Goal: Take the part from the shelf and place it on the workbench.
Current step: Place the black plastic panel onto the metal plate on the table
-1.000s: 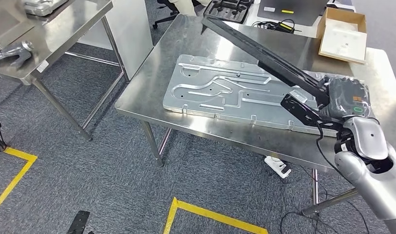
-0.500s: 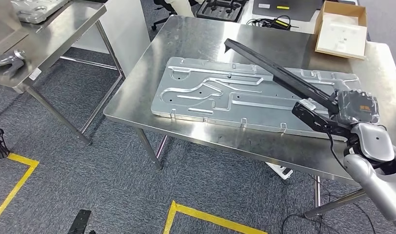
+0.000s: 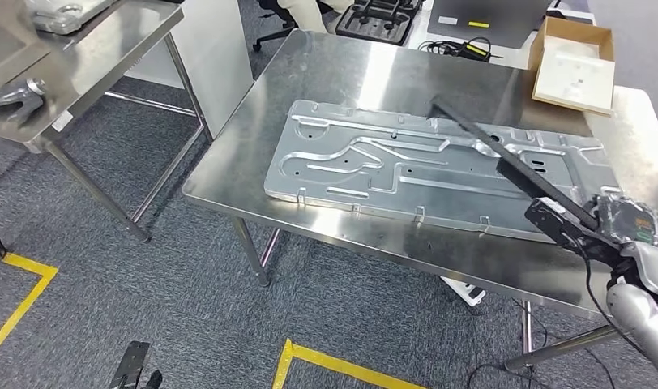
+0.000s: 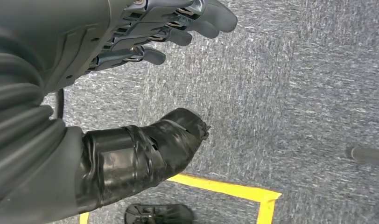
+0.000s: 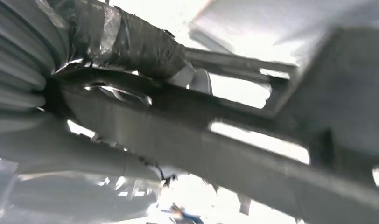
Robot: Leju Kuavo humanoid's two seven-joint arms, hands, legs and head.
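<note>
The part is a long black plate with cut-outs. It slants across the right end of a stamped silver panel (image 3: 390, 162) lying on the steel workbench (image 3: 342, 73). My right hand (image 3: 625, 227) grips the plate's near end by the bench's front right edge. Whether the plate touches the panel I cannot tell. In the right wrist view the plate (image 5: 215, 140) runs close under my taped thumb (image 5: 127, 42). My left hand (image 4: 131, 93) hangs over the grey carpet with its fingers apart and nothing in it.
An open cardboard box (image 3: 574, 65) sits at the bench's far right corner, and a black tray (image 3: 382, 16) lies beyond the far edge. A second steel table (image 3: 91, 57) stands at the left with a metal part (image 3: 14, 96) on it. Yellow tape (image 3: 350, 361) marks the floor.
My right hand has drawn back toward the bench's front right edge. The black plate has dropped from a steep tilt to lie low over the panel. The view shifted slightly.
</note>
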